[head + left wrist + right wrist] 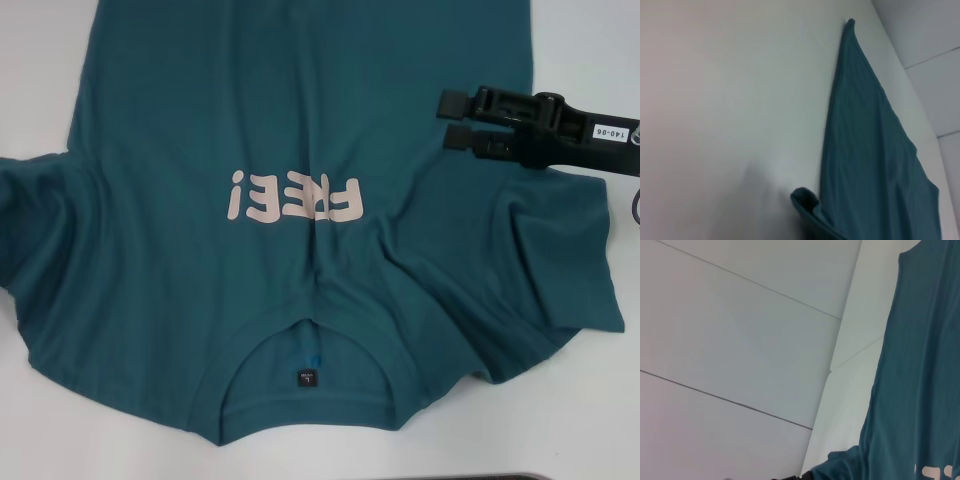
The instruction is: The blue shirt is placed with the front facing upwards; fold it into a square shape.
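- The blue shirt is lying front up on the white table, with its collar toward the robot.
- The right gripper is hovering over the shirt's right side, above the sleeve, with its fingers spread wide and holding nothing.
- The shirt's hem is getting cut off at the far edge of the head view; the left gripper is not showing.

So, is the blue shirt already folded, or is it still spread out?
Spread out. The blue shirt lies flat, front up, lettering and collar showing, sleeves rumpled. The right gripper hovers open over it.
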You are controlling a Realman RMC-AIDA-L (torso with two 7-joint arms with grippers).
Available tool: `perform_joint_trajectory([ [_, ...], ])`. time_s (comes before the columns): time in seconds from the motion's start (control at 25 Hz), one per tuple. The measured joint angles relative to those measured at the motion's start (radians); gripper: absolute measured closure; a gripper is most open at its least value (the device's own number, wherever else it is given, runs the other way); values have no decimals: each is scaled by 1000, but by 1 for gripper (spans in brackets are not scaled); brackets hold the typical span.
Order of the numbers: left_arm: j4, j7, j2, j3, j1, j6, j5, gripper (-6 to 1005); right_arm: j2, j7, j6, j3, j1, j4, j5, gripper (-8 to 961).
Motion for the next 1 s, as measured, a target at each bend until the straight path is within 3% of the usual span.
perform_joint_trajectory([
  [0.24, -41, -38, 17, 10, -13, 35, 6, 986, 0, 2, -1, 0, 0, 0, 0, 78],
  [0.64, -106, -110, 21, 39, -34, 155, 30, 985, 0, 3, -2, 0, 0, 0, -1, 78],
  [0.76, -107, -126, 16, 44, -45, 200, 34, 984, 0, 4, -2, 0, 0, 0, -1, 79],
  [1.0, -104, -151, -17, 43, -68, 237, 29, 984, 0, 5, -1, 0, 0, 0, -1, 79],
])
